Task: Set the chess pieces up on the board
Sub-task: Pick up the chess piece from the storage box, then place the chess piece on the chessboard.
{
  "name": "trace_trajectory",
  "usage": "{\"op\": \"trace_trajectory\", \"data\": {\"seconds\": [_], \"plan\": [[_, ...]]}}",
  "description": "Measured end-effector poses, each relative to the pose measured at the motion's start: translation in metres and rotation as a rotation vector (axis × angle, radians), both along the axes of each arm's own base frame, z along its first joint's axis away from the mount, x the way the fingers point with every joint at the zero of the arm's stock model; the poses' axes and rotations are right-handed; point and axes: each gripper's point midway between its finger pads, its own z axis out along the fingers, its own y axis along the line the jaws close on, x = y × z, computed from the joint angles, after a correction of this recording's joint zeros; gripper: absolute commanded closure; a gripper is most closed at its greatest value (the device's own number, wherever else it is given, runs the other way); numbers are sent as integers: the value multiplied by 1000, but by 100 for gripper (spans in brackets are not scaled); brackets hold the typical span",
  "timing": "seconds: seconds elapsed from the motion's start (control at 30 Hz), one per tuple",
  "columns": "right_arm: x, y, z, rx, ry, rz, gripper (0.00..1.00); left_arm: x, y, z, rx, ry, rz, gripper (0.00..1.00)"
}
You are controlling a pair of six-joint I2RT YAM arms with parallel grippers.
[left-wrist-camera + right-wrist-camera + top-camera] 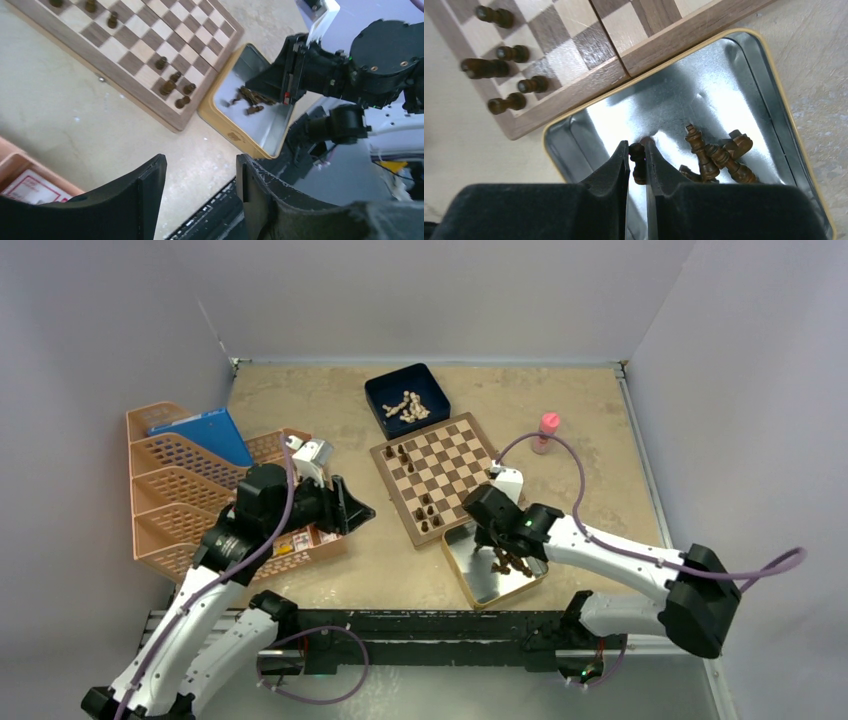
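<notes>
Right wrist view: right pincer point(637, 152) pinches one dark pawn point(639, 167) lengthwise inside the tin point(774, 100), chessboard point(684, 35) directly beyond.

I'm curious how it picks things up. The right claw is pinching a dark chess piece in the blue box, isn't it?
Not the blue box. The right claw is pinching a dark chess piece in the silver tin beside the board, as the right wrist view shows. The blue box holds pale pieces.
</notes>
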Motion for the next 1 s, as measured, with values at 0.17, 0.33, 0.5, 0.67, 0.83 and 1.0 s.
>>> {"op": "trace_trajectory", "data": {"seconds": [0.17, 0.33, 0.5, 0.67, 0.83, 1.0], "plan": [[2, 2, 26, 81, -64, -1, 97, -1, -19, -1, -55, 91, -77, 50], [10, 13, 66, 230, -178, 11, 98, -6, -35, 9, -147, 120, -145, 51], [13, 30, 109, 419, -302, 58, 97, -13, -49, 20, -255, 126, -227, 51], [14, 58, 160, 657, -401, 121, 95, -18, -59, 31, -344, 142, -290, 54], [10, 86, 215, 903, -467, 189, 95, -22, -71, 56, -440, 128, -382, 52], [5, 108, 247, 1066, -492, 261, 95, -27, -76, 74, -495, 105, -466, 48]]}}
